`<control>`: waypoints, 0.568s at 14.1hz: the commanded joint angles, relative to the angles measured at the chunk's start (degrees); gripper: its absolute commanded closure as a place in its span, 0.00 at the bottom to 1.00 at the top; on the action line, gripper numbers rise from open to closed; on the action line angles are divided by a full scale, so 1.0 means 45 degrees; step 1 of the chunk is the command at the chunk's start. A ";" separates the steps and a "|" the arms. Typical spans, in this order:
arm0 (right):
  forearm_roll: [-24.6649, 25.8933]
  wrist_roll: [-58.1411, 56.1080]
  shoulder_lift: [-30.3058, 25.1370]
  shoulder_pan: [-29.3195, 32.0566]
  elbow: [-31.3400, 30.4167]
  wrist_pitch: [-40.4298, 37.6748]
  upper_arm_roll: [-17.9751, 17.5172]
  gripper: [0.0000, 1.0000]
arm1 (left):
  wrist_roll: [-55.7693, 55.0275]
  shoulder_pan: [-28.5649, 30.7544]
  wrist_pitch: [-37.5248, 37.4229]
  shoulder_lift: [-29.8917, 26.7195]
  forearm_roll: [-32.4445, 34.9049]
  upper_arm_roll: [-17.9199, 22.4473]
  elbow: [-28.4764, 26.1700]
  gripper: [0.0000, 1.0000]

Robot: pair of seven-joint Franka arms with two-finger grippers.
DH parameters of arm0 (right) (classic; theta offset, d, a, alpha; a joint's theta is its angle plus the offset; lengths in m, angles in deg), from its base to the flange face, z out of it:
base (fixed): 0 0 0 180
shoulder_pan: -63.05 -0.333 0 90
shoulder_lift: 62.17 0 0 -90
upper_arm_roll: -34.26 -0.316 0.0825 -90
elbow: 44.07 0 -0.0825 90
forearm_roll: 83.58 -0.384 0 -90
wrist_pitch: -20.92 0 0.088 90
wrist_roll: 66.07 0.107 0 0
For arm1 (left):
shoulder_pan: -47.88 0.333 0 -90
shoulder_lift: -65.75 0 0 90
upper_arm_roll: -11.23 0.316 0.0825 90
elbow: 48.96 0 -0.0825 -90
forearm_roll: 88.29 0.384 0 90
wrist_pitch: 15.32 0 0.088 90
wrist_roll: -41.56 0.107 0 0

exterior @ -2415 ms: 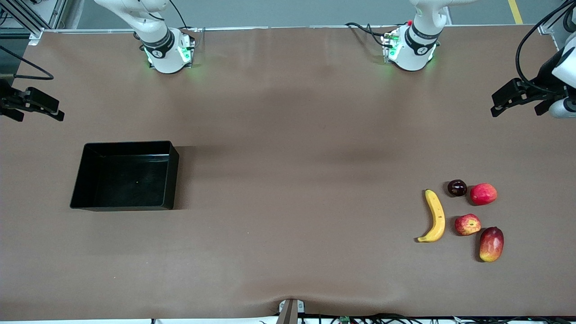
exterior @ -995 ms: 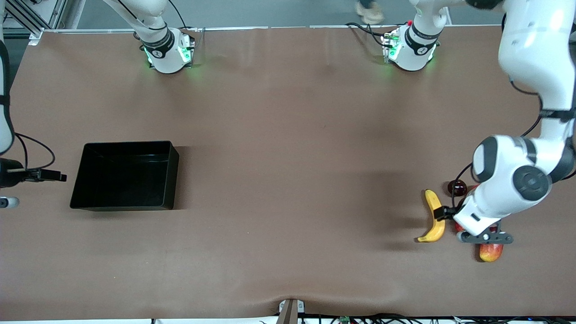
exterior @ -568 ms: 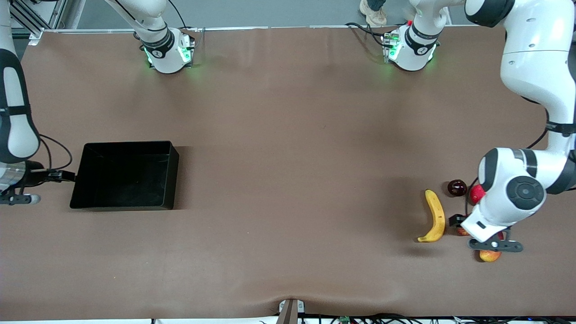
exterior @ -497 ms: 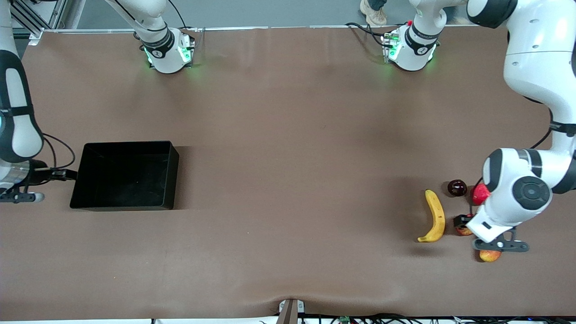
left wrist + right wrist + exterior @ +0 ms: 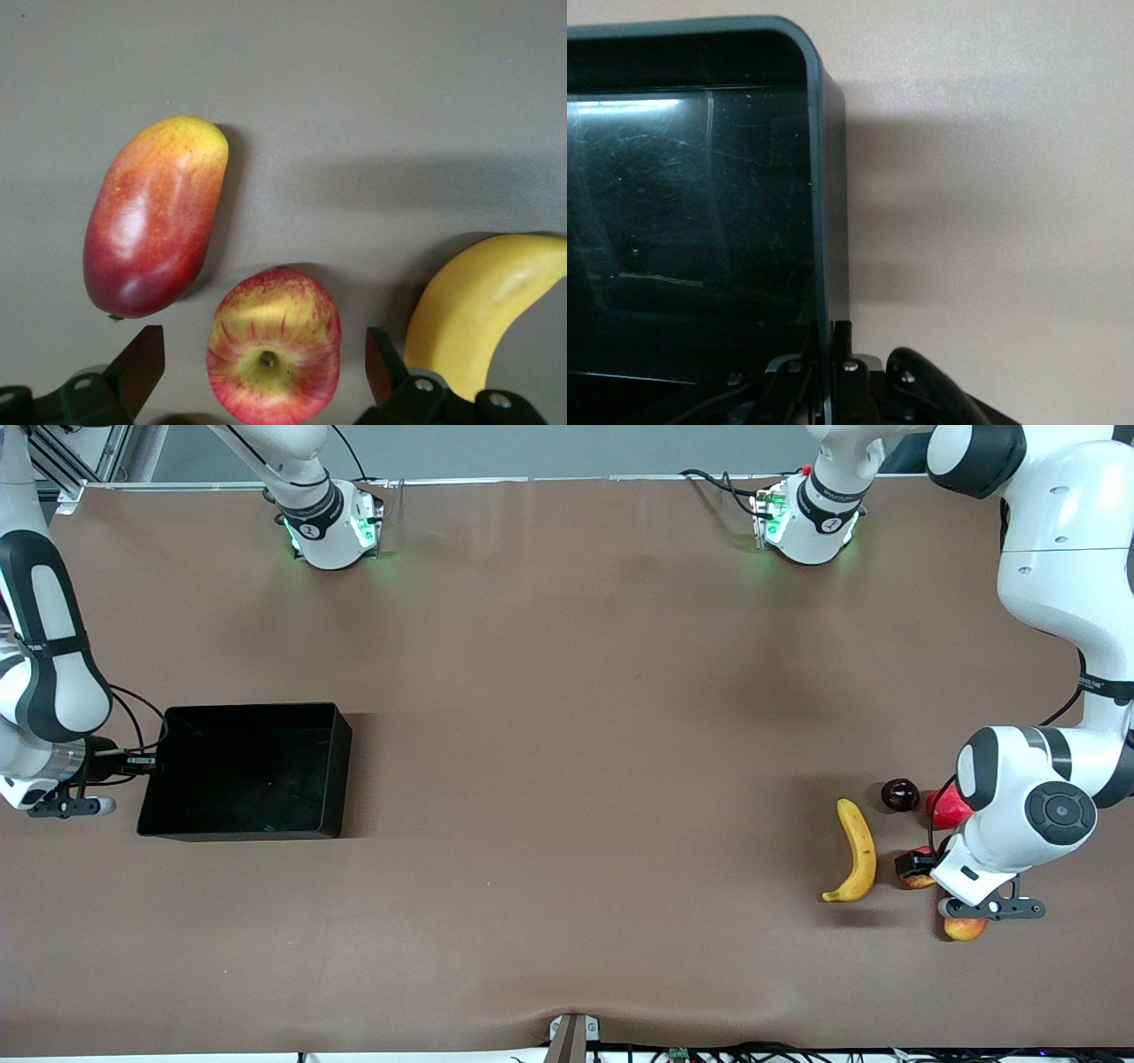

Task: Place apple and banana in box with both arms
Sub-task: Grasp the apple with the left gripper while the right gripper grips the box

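Now the left gripper point(image 5: 257, 376) has dropped over the apple point(image 5: 274, 346) near the table's left-arm end, jaws apart astride it, banana point(image 5: 858, 850) beside. The right gripper point(image 5: 828, 354) has closed in on the box point(image 5: 330, 717) wall at the right-arm end, clamped on it; a lift looks imminent.

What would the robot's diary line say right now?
left gripper: open, astride apple | right gripper: at box wall | banana: on table

apple point(image 5: 274, 343): table gap each side | flanked by mango point(image 5: 153, 216), banana point(image 5: 478, 310) (both near)
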 commanded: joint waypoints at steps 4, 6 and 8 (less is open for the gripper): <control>-0.0670 -0.0211 -0.0448 -0.0702 0.3022 -0.4603 -0.0935 1.00 | -0.0068 0.0082 0.0041 0.0454 -0.0492 -0.0006 0.0038 0.00; -0.0960 -0.0055 -0.0428 -0.1464 0.3633 -0.5157 -0.0955 1.00 | -0.0010 0.0082 0.0041 0.0513 -0.0492 -0.0006 0.0018 0.00; -0.2110 0.0955 -0.0428 -0.2090 0.3615 -0.5157 -0.0936 1.00 | 0.0186 0.0102 0.0022 0.0513 -0.0453 -0.0006 -0.0001 0.13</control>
